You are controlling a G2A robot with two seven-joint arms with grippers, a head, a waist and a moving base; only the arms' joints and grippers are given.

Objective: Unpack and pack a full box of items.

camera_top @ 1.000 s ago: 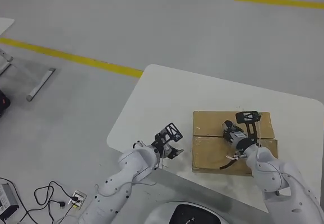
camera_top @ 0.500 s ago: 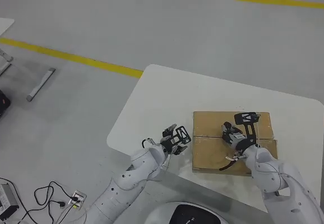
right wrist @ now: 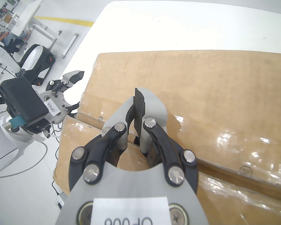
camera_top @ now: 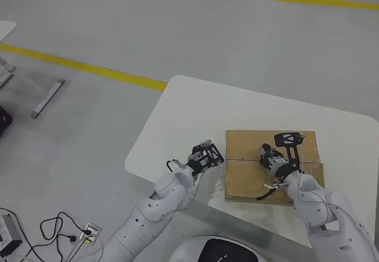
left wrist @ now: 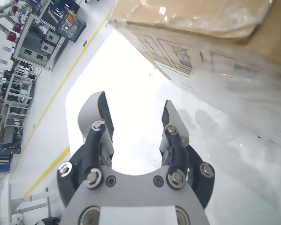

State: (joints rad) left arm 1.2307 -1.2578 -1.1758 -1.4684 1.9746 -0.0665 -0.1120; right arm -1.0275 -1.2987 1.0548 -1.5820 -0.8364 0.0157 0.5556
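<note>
Cardboard box (camera_top: pixel 248 147) on table (camera_top: pixel 189 111) — left gripper (left wrist: pixel 134 108) spread beside its edge, right gripper (right wrist: pixel 138 100) pressed together over flap seam.

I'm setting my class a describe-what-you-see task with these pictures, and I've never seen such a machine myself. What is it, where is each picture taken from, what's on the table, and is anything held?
It is a two-armed robot; each arm ends in a two-fingered gripper. One picture looks down from a camera above the arms. The other two come from cameras on the wrists, so each shows its own gripper up close. On the white table lies one cardboard box, its flaps closed, with shiny clear tape on it. The left gripper is open and empty, beside the box's side. The right gripper is shut above the box top, near the seam between the flaps; nothing shows between its fingers.
</note>
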